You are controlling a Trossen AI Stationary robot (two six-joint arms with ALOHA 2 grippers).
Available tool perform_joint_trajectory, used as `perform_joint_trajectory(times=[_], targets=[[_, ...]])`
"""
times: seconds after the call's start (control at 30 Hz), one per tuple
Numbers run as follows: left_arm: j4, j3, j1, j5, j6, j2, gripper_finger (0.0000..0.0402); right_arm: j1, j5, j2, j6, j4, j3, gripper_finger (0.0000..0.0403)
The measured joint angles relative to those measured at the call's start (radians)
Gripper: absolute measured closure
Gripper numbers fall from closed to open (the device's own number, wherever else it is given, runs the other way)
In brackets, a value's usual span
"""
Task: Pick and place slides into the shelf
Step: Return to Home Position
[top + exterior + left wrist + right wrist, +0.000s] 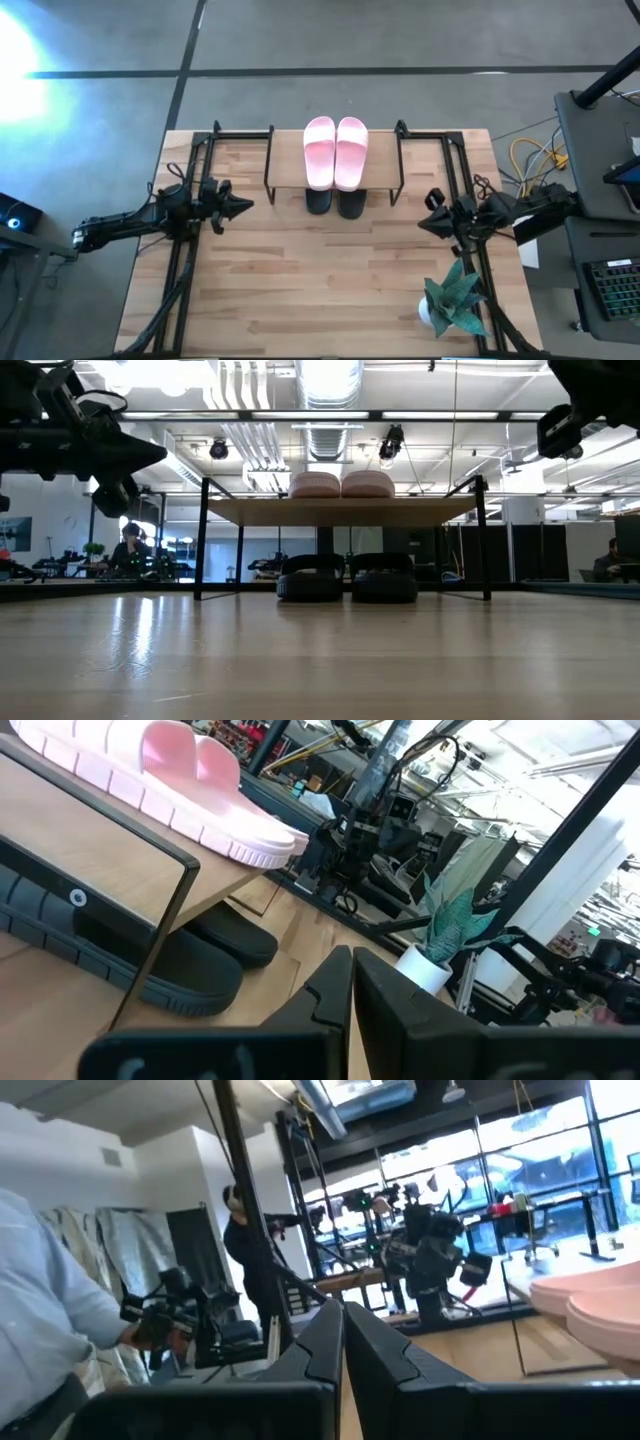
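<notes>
From where I stand, the broad pale wooden tabletop (320, 300) carries everything. The two dark arms are held well above its sides, well apart from the rack. The left gripper (243, 205) hangs over the table's left side, pointing inward, with its fingers pressed together to a point. The right gripper (424, 222) mirrors it on the right, fingers likewise squeezed together, and neither holds anything. Between them, at the far middle of the table, stands the small low shelf (285, 165), a light wooden plank on thin black wire legs. Two pale pink slide sandals (320, 150) sit side by side on the plank, touching. Two black slide sandals (311, 577) rest side by side on the tabletop beneath it, their ends showing past the plank's near edge. A small green leafy plant (455, 298) in a white pot stands near the right arm.
</notes>
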Motion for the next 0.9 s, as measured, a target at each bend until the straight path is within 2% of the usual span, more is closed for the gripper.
perform_joint_trajectory(times=[0.5,0.63,0.77,0.9], targets=[[0.0,-0.001,0.0,0.0,0.001,-0.001,0.0402,-0.01,0.015,0.011,0.033,0.013,0.0,0.0394],[0.0,-0.001,0.0,0.0,0.071,0.004,0.0402,-0.011,-0.048,0.006,0.034,-0.046,0.0,0.0394],[0.0,-0.001,0.0,0.0,0.132,0.005,0.0402,-0.011,-0.061,-0.013,0.016,-0.155,-0.001,0.0394],[0.0,-0.001,0.0,0.0,0.135,0.006,0.0402,-0.011,-0.09,-0.013,-0.061,-0.174,-0.001,0.0394]])
